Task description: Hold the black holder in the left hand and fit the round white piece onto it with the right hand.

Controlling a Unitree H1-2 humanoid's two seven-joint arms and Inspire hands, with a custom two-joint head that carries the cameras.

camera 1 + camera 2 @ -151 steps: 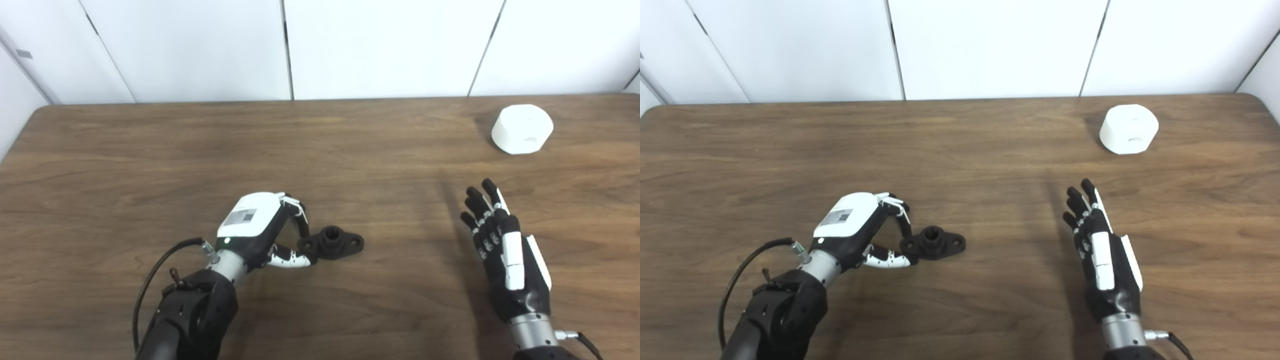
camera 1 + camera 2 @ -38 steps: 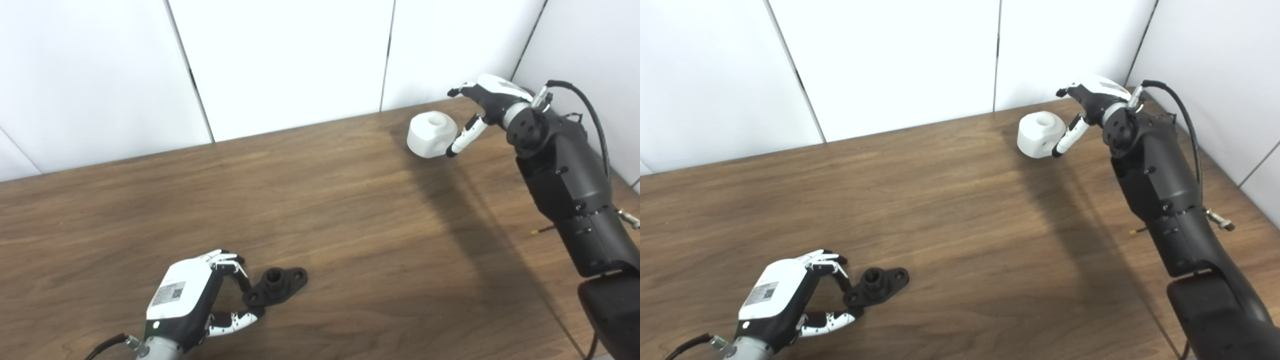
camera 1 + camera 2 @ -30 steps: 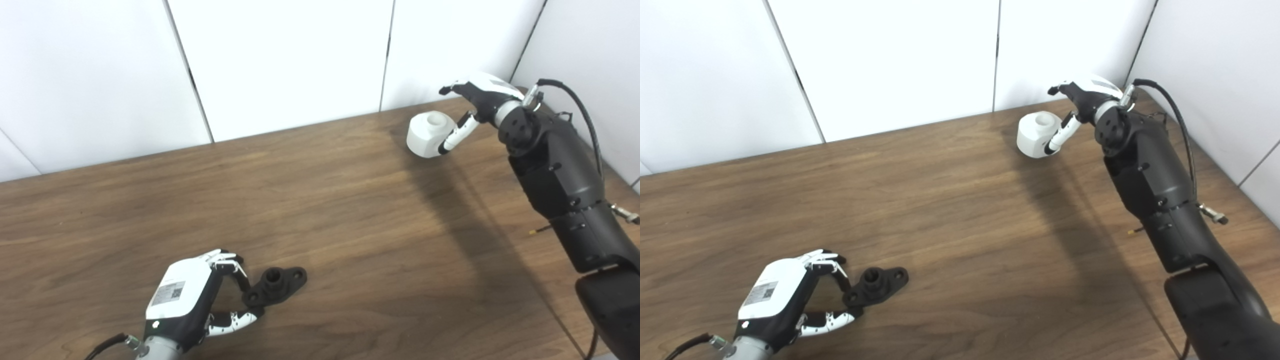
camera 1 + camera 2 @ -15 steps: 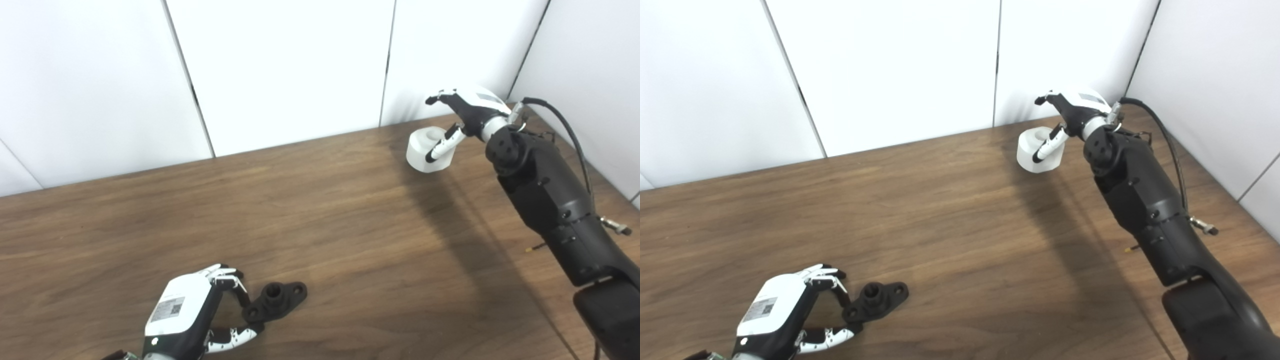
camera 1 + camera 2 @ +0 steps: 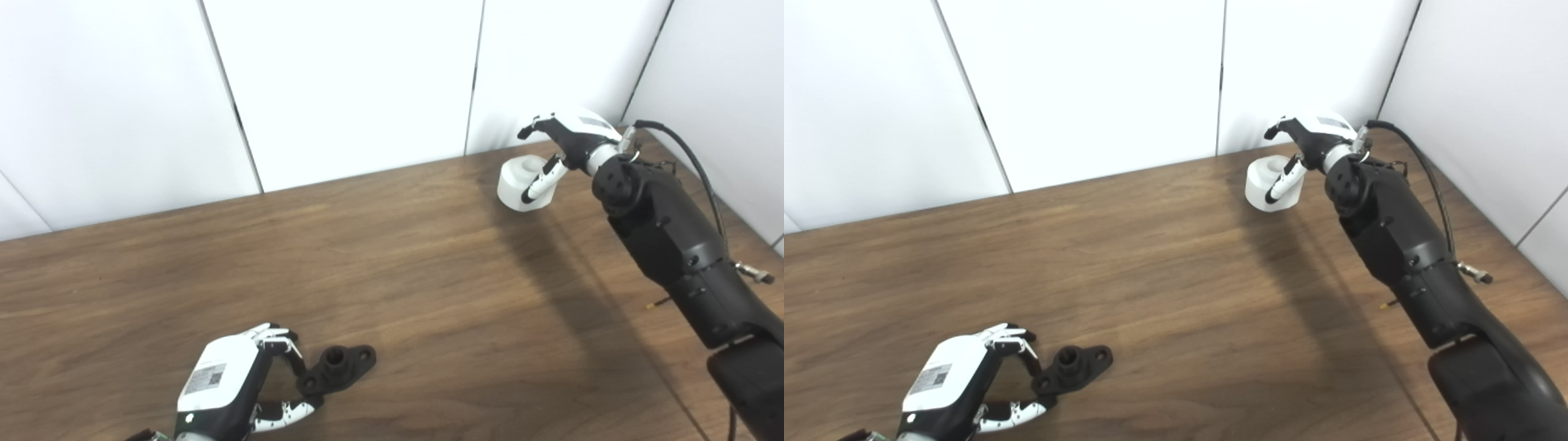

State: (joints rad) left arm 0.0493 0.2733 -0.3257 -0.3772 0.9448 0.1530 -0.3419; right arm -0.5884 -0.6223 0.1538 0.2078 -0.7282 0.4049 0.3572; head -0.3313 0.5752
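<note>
- The small black plastic holder with a raised round hub and flat ears is seen lying flat on the dark brown wooden table, near the front edge toward the left.
- The left hand is parked right at the holder's left ear. Its fingers are curled over that end and the thumb is tucked in just beside it from below. Contact with the ear looks likely, but a real grip can't be confirmed and the holder isn't lifted.
- The chunky round white plastic piece with a socket in its top is sat way over at the far right corner of the table, well apart from the holder.
- The right hand is stretched out over that white piece, fingers arched above the top and the thumb laid down across its front face.
- Whether the piece is actually clamped can't be told; it is resting on the wood.
- White wall panels are seen behind the table.
</note>
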